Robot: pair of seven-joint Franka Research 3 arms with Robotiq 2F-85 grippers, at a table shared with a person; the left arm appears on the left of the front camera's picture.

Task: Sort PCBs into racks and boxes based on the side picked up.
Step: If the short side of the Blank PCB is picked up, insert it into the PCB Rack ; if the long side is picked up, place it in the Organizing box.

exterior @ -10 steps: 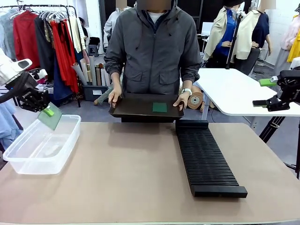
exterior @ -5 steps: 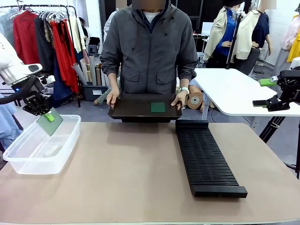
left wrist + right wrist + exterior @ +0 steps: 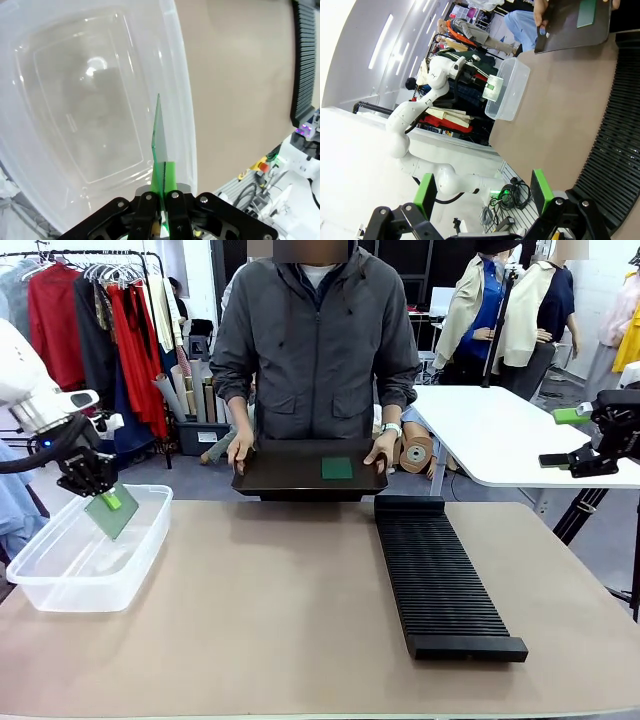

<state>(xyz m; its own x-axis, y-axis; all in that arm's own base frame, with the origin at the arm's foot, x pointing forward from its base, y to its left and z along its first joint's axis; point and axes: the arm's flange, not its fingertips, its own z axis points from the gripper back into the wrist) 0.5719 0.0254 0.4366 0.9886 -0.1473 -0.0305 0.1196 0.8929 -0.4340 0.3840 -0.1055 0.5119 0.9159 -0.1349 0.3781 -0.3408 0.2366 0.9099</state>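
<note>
My left gripper (image 3: 108,498) is shut on a PCB (image 3: 112,512), which hangs tilted over the far right corner of the clear box (image 3: 60,580). In the left wrist view the PCB (image 3: 159,135) stands edge-on between the green pads (image 3: 164,176), above the box (image 3: 90,115) and near its rim. A person holds a flat black tray (image 3: 290,475) at the table's far edge, with another green PCB (image 3: 337,468) lying on it. The long black slotted rack (image 3: 440,580) lies right of centre. My right gripper (image 3: 575,435) hangs open off the table's right side, its pads (image 3: 541,190) wide apart.
The tan tabletop (image 3: 270,610) lies bare between box and rack. A white table (image 3: 500,430) stands behind on the right, and a clothes rail (image 3: 110,320) at the back left. The person's hands (image 3: 240,450) grip both ends of the tray.
My left gripper has dropped lower with the PCB, closer to the box's opening. The person's tray shifted slightly. The right arm has not moved.
</note>
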